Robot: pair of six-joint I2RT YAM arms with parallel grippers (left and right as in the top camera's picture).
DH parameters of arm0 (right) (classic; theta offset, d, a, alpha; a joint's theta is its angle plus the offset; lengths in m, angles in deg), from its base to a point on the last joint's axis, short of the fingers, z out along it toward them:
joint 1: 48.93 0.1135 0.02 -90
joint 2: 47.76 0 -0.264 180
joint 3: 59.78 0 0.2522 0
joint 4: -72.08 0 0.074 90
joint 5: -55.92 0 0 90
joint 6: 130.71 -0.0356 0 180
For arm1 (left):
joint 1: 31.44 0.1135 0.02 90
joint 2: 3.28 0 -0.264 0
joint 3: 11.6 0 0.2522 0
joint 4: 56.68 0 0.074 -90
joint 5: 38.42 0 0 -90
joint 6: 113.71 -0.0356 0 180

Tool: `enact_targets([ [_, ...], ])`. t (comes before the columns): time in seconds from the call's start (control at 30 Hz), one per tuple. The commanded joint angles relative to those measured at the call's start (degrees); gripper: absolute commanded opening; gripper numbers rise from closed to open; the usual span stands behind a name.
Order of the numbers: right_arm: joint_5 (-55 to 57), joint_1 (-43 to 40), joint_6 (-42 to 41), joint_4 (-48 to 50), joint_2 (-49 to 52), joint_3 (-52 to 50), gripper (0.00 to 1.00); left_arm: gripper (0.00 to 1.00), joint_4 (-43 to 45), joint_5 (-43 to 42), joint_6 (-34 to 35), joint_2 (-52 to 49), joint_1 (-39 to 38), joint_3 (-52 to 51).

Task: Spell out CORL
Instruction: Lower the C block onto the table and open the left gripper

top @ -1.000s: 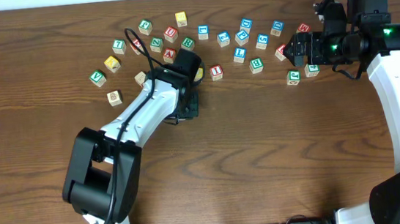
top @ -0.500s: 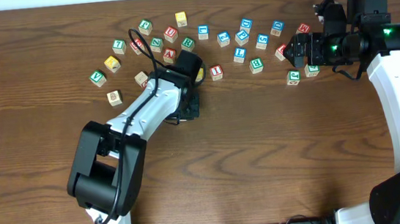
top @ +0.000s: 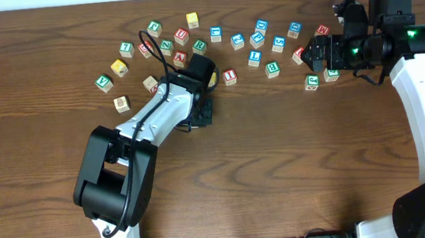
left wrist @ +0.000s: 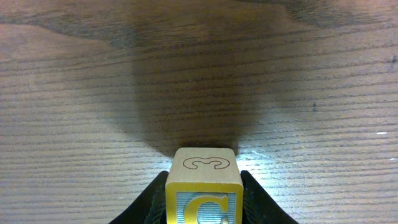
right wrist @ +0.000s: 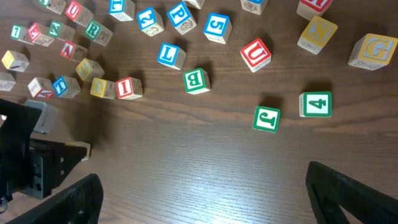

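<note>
C block clamped in the left claw, just down-left of the red I block.
The block is a cube, so it has no long axis. Its yellow-framed C face looks at the wrist camera with the letter upright, and an engraved face sits above it in that view. Can't tell if it touches the surface. The right claw is spread wide and empty, well right of the I block. Compared with 0.5 s ago, the left elbow has nudged right, while both claws and the blocks are unmoved.
</note>
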Motion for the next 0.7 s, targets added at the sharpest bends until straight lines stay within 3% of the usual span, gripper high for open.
enact_targets([
  [0.0, 0.1, 0.1, 0.0, -0.2, -0.1, 1.1, 0.99, 0.29, 0.3, -1.0, -1.6, -1.3, 0.4, -0.3],
  [0.67, 0.0, 0.1, -0.4, -0.2, -0.1, 1.1, 0.99, 0.29, 0.4, -3.7, -1.6, -1.9, 2.6, -0.2],
])
